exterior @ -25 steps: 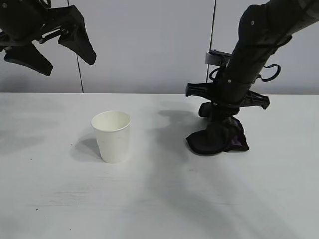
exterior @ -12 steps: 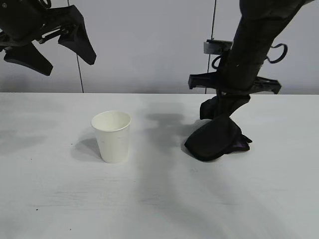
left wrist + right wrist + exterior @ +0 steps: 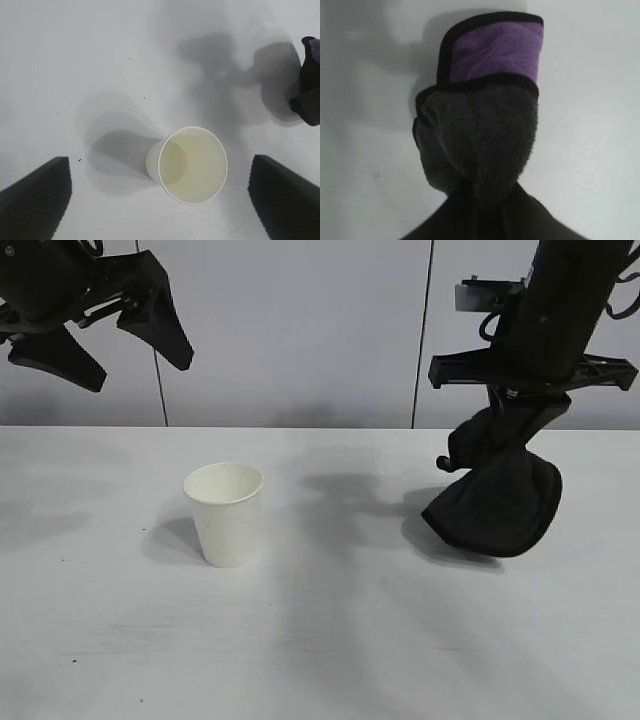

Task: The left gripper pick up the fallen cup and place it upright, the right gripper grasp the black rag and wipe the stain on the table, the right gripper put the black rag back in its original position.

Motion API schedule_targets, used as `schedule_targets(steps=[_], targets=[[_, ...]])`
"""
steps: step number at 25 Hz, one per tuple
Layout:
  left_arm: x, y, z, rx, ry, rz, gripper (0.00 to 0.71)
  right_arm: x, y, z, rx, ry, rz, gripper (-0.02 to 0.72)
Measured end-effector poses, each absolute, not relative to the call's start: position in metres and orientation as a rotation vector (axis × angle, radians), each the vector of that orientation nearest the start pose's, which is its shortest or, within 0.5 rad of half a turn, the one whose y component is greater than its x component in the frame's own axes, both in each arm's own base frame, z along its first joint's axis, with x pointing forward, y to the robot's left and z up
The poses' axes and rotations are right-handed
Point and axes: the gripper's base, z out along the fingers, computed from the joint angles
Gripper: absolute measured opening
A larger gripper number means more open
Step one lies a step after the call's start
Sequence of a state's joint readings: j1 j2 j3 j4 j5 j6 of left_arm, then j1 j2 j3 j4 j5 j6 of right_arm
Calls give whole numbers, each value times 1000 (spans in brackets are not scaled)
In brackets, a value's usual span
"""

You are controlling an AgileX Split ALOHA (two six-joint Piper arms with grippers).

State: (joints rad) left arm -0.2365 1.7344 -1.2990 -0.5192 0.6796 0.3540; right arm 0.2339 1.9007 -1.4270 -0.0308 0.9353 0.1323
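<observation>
Cup [image 3: 224,513] upright on the bench [image 3: 320,640], left of centre, mouth up, looks empty in the left wrist view. Left end effector [image 3: 100,340] parked high at far left, fingers wide apart, holding nothing. Right end effector [image 3: 490,445] at right, above the bench, fingers clamped together on the rag [image 3: 495,505]; rag hangs off them in a bundle, seemingly clear of the bench, though contact is hard to judge. Purple patch [image 3: 495,50] shows in the right wrist view.
</observation>
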Motion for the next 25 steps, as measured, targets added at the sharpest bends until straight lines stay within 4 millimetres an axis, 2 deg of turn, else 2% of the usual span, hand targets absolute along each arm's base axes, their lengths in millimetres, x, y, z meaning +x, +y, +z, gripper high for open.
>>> schedule_targets(steps=[5, 7, 8, 12, 14, 19, 25], targets=[[360, -116, 260, 346, 2516, -521, 693, 380, 90, 213, -174, 2884, 53, 16], [360, -116, 260, 346, 2516, -521, 693, 380, 90, 213, -179, 2882, 55, 64], [360, -116, 260, 346, 2516, -521, 693, 380, 90, 213, -183, 2884, 54, 104], [360, -116, 260, 343, 2512, -519, 693, 380, 90, 214, -185, 2887, 53, 418], [360, -116, 260, 342, 2509, -518, 693, 379, 90, 216, -187, 2879, 54, 528], [361, -116, 260, 335, 2497, -512, 693, 374, 89, 234, -184, 2833, 65, 589], [361, -116, 260, 335, 2497, -512, 693, 360, 81, 275, -141, 2737, 76, 631]])
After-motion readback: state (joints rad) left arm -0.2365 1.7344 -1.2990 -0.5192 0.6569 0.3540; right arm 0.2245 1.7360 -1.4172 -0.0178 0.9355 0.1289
